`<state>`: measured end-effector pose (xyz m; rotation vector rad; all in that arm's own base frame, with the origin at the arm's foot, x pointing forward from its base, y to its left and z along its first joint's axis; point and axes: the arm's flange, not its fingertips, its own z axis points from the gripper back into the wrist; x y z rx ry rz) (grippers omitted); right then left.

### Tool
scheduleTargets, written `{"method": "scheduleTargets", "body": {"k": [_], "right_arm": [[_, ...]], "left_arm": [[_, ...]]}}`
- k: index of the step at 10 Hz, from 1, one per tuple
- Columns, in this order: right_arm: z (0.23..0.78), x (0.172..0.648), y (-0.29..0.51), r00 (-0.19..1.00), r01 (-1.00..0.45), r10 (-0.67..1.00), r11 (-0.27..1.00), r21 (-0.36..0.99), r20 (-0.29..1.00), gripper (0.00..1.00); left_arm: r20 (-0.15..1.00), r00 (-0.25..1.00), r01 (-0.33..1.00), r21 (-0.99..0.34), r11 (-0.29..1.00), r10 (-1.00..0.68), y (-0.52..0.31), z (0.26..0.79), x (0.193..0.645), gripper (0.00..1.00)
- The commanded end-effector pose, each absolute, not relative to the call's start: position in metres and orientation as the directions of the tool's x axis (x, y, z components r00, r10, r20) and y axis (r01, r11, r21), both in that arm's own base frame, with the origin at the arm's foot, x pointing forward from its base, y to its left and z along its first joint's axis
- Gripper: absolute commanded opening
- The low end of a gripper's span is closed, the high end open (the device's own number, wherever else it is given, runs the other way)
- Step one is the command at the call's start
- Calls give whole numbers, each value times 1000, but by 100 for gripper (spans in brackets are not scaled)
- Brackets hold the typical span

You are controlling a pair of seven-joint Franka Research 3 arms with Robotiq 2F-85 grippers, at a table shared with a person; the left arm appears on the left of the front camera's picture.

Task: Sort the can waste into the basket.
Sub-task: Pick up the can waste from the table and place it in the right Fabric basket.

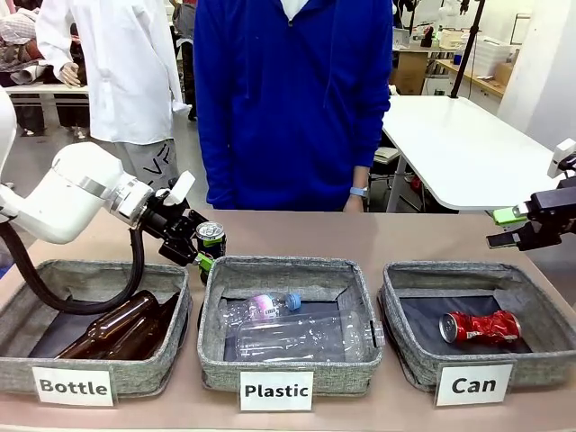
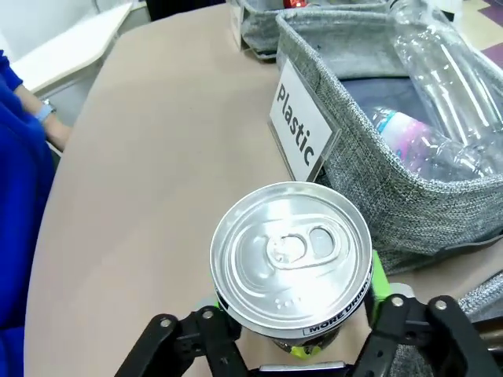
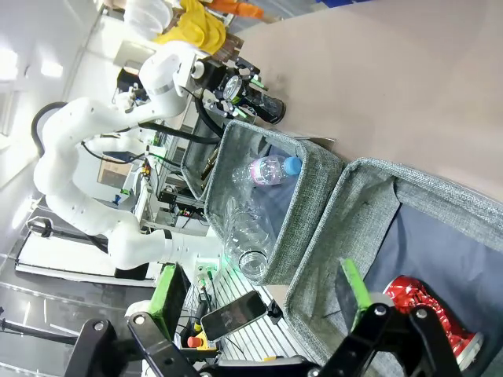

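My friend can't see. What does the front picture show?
The robot's left gripper is closing on a dark drink can standing on the table, behind the Bottle basket and Plastic basket. A crushed red can lies in the Can basket.

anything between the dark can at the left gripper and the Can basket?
Yes. The Plastic basket, holding clear bottles, sits between the dark can at the left gripper and the Can basket.
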<state>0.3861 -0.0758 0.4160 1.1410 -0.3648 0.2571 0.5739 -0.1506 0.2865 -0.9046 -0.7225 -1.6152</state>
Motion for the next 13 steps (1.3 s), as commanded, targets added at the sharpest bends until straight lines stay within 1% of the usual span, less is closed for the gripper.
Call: {"method": "scheduleTargets", "body": {"k": [1,2,3,4,5,7,9,10,11,12,13], "right_arm": [[417,385,-77,906,-398,24,390,830,423,100],[417,385,-77,906,-398,24,390,830,423,100],[417,385,-77,906,-398,24,390,830,423,100],[417,385,-77,906,-398,24,390,830,423,100],[417,385,-77,906,-398,24,390,830,423,100],[417,385,-77,906,-398,24,390,830,423,100],[417,385,-77,906,-398,24,390,830,423,100],[417,385,-77,906,-398,24,390,830,423,100],[417,385,-77,906,-398,24,390,830,423,100],[417,385,-77,906,-398,24,390,830,423,100],[417,385,-77,906,-398,24,390,830,423,100]], "left_arm": [[861,-96,977,-16,-215,-500,-153,286,577,0],[867,-95,978,-11,-209,-489,-154,286,577,0],[873,-92,977,-12,-211,-480,-154,286,577,15],[878,-92,978,-10,-210,-470,-154,286,576,5],[885,-91,979,-4,-205,-456,-151,289,576,0],[904,-101,985,33,-167,-416,-136,307,576,0],[932,-103,993,75,-93,-347,-103,356,565,0],[947,-100,994,84,-66,-304,-81,391,548,0],[949,-82,996,65,-68,-305,-61,417,523,0],[959,-94,969,27,-246,-266,-41,436,483,0],[957,-147,951,67,-303,-250,-21,447,440,0]]}}
